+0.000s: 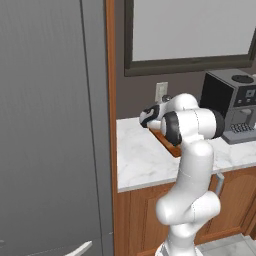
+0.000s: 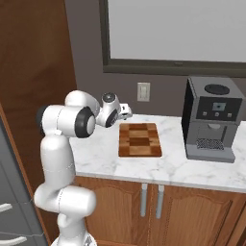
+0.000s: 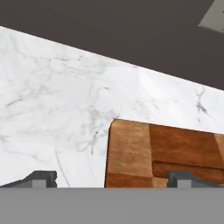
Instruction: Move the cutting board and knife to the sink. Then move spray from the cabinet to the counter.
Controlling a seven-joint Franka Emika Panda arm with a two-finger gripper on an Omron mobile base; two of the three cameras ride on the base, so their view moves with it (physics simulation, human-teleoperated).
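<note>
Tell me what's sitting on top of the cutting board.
The cutting board lies flat on the counter, and the right base view shows only its bare checkered top. The hand view shows a darker strip near its far edge; I can't tell what it is.

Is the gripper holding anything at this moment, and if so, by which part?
Nothing is held. The gripper is open, hovering above the counter with one fingertip over a corner of the cutting board.
</note>
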